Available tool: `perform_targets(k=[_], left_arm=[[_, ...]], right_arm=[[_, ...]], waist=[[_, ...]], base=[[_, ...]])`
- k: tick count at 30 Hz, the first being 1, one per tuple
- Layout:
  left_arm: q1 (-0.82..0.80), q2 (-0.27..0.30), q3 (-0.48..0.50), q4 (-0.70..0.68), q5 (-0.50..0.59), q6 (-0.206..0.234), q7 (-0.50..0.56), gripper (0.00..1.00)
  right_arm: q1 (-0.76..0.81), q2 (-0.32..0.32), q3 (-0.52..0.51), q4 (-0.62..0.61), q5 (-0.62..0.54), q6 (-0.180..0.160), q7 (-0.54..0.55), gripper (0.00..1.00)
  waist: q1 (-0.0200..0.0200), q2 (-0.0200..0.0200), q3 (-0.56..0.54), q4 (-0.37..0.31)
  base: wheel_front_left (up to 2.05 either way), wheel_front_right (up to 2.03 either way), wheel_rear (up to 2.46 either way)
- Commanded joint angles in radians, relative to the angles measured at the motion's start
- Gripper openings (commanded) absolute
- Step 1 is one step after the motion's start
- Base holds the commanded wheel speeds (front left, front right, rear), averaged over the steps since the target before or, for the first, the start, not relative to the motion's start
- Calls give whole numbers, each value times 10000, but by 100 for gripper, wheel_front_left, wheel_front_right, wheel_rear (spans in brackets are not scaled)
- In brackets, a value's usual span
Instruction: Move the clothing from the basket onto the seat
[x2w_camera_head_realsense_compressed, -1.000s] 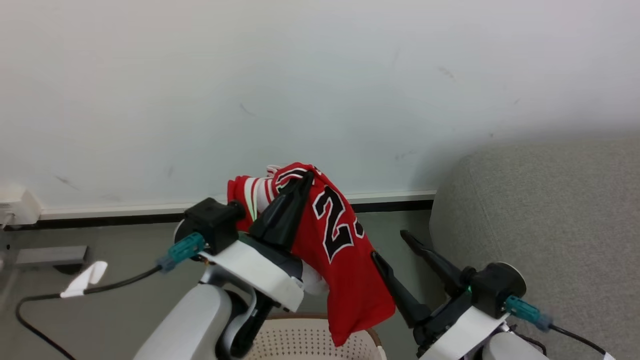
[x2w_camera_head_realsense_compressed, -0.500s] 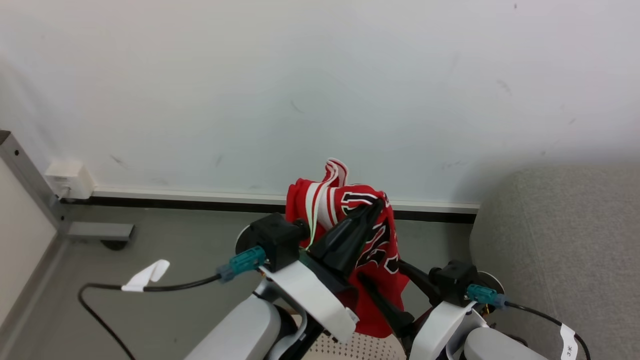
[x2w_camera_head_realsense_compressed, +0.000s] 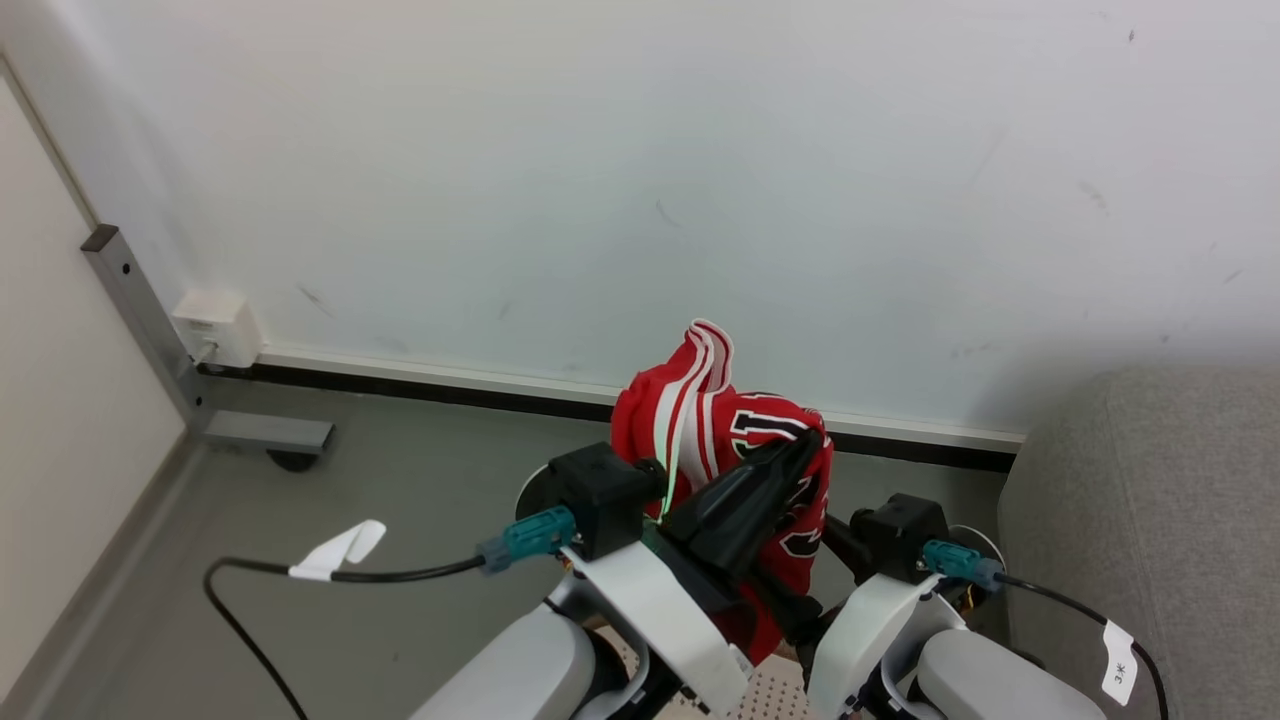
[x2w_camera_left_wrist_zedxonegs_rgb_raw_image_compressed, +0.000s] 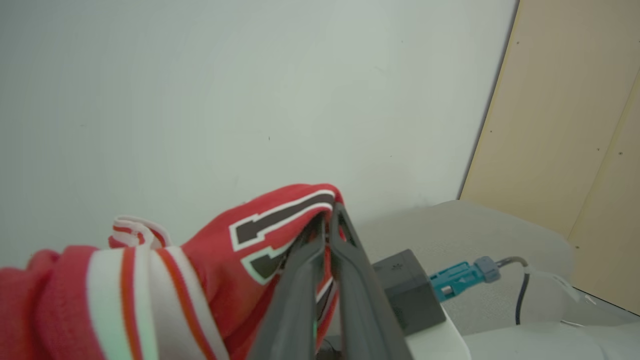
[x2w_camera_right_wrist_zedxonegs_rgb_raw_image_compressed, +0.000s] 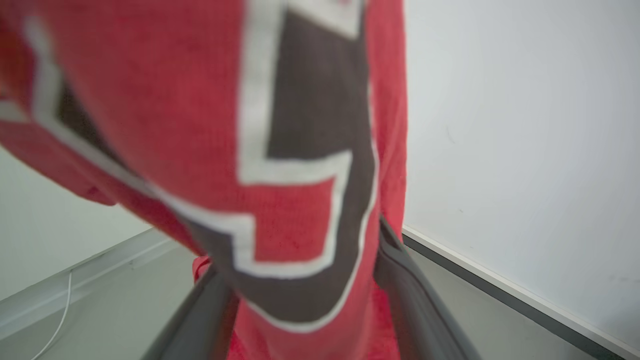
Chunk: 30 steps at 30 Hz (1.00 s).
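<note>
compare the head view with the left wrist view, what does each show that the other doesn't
Head view: the basket rim below the arms, a black cable with a white tag hanging from the left wrist, and a white wall box. Left wrist view: a tan panel off to its right, and a close look at fabric pinched between the tips. Both: the red jersey, the left gripper's fingers shut on it, the white wall, and the right wrist's teal connector.

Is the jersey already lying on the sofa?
No, the jersey hangs in the air from the shut left gripper, apart from the sofa at the right.
</note>
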Motion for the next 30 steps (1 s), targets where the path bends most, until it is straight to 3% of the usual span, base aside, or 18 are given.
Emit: perform_targets(k=[1, 2, 9, 24, 25, 26, 27, 28, 30], left_arm=[[17, 51, 8, 9, -75, 13, -10, 0], [24, 74, 26, 30, -77, 27, -24, 0], [163, 197, 232, 302, -229, 192, -84, 0], [744, 611, 467, 607, -481, 426, -285, 0], [781, 603, 472, 588, -542, 395, -284, 11], [809, 603, 475, 578, -594, 387, -325, 36], [843, 607, 456, 576, -606, 358, -344, 82], [877, 616, 429, 581, -601, 345, -366, 100], [933, 626, 382, 602, -617, 331, -363, 100]], right_arm=[[-140, -49, -119, 18, -89, 5, 7, 24], [-117, -38, -209, -48, -116, 7, 7, 0], [253, -162, -798, -498, -401, 5, 4, 0], [1275, -736, -3369, -2381, -1086, 7, 4, 0], [1335, -704, -3527, -2502, -977, 7, 3, 0], [1354, -695, -3674, -2601, -892, 5, 3, 0], [1373, -719, -3820, -2675, -852, 5, 3, 0], [1406, -746, -3950, -2734, -782, 5, 4, 0], [1439, -755, -4309, -2888, -618, 5, 4, 0]], waist=[[-1, 0, 2, 10], [-1, 0, 4, 10], [-1, 0, -18, -154], [-1, 0, 77, -1011], [-1, 0, 89, -1101], [-1, 0, 104, -1192], [-1, 0, 120, -1283], [-1, 0, 137, -1370], [-1, 0, 178, -1550]], base=[[0, 0, 0], [0, 0, 0], [0, 0, 0], [0, 0, 0], [0, 0, 0], [0, 0, 0], [0, 0, 0], [0, 0, 0], [0, 0, 0]])
